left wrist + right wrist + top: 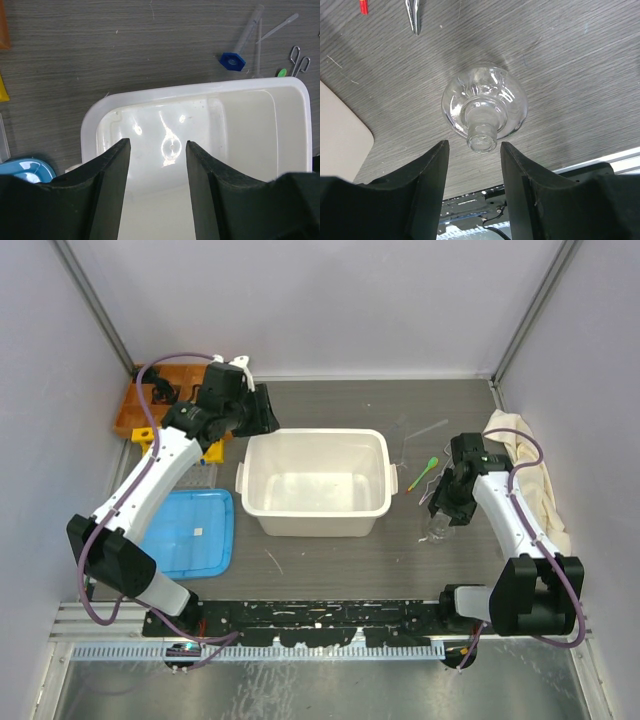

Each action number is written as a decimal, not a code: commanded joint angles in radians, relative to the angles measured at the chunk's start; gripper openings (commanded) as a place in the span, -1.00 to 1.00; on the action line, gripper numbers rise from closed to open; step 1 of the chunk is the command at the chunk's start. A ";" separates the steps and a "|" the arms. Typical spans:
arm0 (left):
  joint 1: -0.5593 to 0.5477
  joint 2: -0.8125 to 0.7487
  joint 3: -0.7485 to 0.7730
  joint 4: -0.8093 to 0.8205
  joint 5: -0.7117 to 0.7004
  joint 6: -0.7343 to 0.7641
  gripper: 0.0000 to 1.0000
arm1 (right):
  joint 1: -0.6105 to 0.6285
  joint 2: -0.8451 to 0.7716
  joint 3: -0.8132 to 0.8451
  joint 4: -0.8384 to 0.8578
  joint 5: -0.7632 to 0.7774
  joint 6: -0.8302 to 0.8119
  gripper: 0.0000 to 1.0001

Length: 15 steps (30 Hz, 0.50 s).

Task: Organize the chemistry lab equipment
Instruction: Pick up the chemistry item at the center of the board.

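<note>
- At the middle of the dark, wood-grained worktop (pixel 330 552) sits a white tub (pixel 313 436): glossy plastic, rectangular, with rounded corners and a rolled rim.
- At 10 o'clock from the tub, the left fingers (pixel 262 415) hang over its rim. They are two blunt black wedges held apart, and only the tub's shiny floor shows between them.
- At 4 o'clock from the tub, the right fingers (pixel 450 510) stand apart on either side of the neck of the flask (pixel 485 102), with a gap at each side.
- The flask is clear glass, with a round belly, a short neck and an open ringed mouth. It rests on the worktop just off the tub's near right corner.
- At 3 o'clock from the tub, the green spoon (pixel 425 472), slim plastic with a small bowl, lies flat between the tub and the right arm.
- In the left wrist view, at 1 o'clock beyond the tub's far rim, lies a capped tube (pixel 247 30), clear and straight, with a hexagonal blue cap (pixel 232 61) at its near end.
- Just beside it lies a thin clear pipette (pixel 280 26).
- At 2 o'clock in that view lie the forceps (pixel 299 60), bright metal with looped scissor handles.
- At 9 o'clock from the tub, the yellow rack (pixel 146 434) shows as blocky plastic, partly hidden under the left arm.
- At 8 o'clock lies a blue tray (pixel 190 530), shallow, glossy and round-cornered.
- At 10 o'clock, in the far corner, sits an orange tray (pixel 135 405).
- At 3 o'clock, by the right wall, a cream cloth (pixel 530 470) lies crumpled in soft folds.
</note>
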 commanded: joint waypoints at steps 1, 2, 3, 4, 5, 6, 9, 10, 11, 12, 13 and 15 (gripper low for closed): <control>0.001 -0.004 0.051 0.025 0.008 0.014 0.01 | 0.002 0.013 0.015 0.029 0.049 0.006 0.02; 0.001 -0.003 0.052 0.024 0.008 0.016 0.01 | 0.002 0.017 0.019 0.030 0.054 0.006 0.02; 0.001 -0.005 0.052 0.021 0.005 0.018 0.00 | 0.003 0.020 0.021 0.029 0.058 0.005 0.01; 0.001 -0.004 0.053 0.019 0.003 0.020 0.01 | 0.003 0.025 0.023 0.029 0.059 0.005 0.01; 0.001 -0.007 0.053 0.019 0.001 0.021 0.01 | 0.003 0.028 0.023 0.029 0.055 0.004 0.01; 0.001 -0.006 0.052 0.017 -0.001 0.024 0.01 | 0.003 0.029 0.022 0.030 0.051 0.004 0.00; 0.001 -0.007 0.047 0.017 -0.007 0.026 0.01 | 0.002 0.029 0.018 0.038 0.061 0.002 -0.01; 0.001 -0.006 0.045 0.017 -0.006 0.026 0.01 | 0.003 0.029 0.017 0.041 0.064 0.003 -0.02; 0.001 -0.006 0.045 0.016 -0.006 0.025 0.01 | 0.004 0.032 0.017 0.043 0.063 0.001 -0.03; 0.001 -0.004 0.045 0.017 -0.003 0.024 0.01 | 0.002 0.035 0.017 0.043 0.060 0.001 -0.05; 0.001 -0.002 0.045 0.017 -0.001 0.025 0.01 | 0.002 0.038 0.018 0.045 0.058 0.000 -0.08; 0.001 0.001 0.045 0.017 -0.002 0.025 0.01 | 0.003 0.040 0.018 0.047 0.058 0.001 -0.13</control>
